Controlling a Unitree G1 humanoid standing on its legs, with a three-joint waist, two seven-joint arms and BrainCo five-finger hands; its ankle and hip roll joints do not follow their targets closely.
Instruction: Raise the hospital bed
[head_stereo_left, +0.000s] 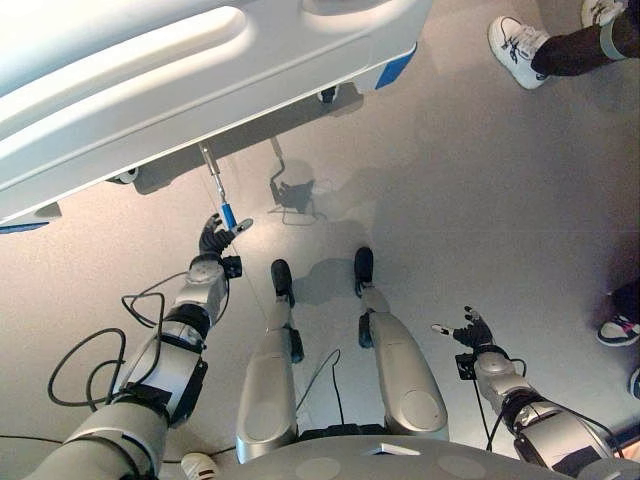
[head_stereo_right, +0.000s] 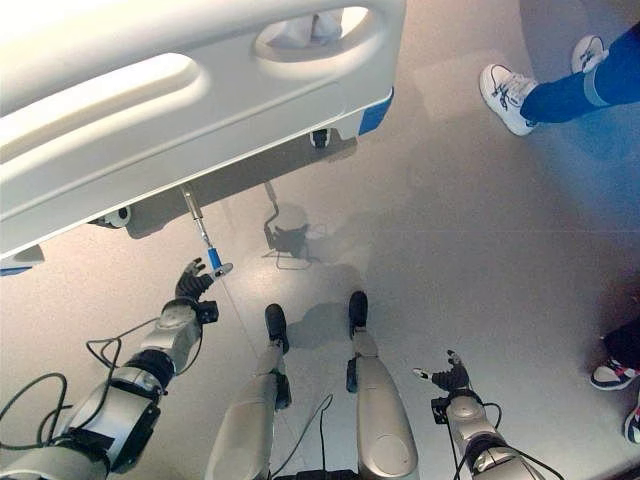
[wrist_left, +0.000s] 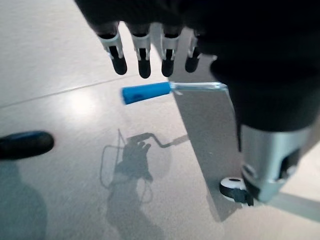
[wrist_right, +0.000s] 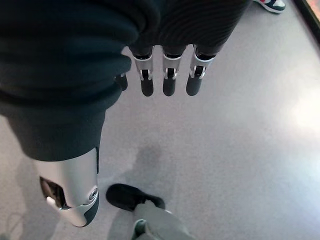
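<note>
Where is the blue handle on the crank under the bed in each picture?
Left eye view: blue crank handle, just above the left hand.
Right eye view, by the same hand.
Left wrist view, centre, beneath the fingers.
Right wrist view: grey floor.
Shared landmark: white hospital bed.

The hospital bed (head_stereo_left: 150, 90) runs off the frame's edge, its crank's (head_stereo_left: 213, 185) upper end hidden beneath it.

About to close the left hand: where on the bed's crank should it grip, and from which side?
Grip the blue handle at the end of the crank, not the thin metal rod. It sticks out sideways, free of the bed, so wrapping fingers around it looks best. The left hand, open, is already right beside it.
</note>
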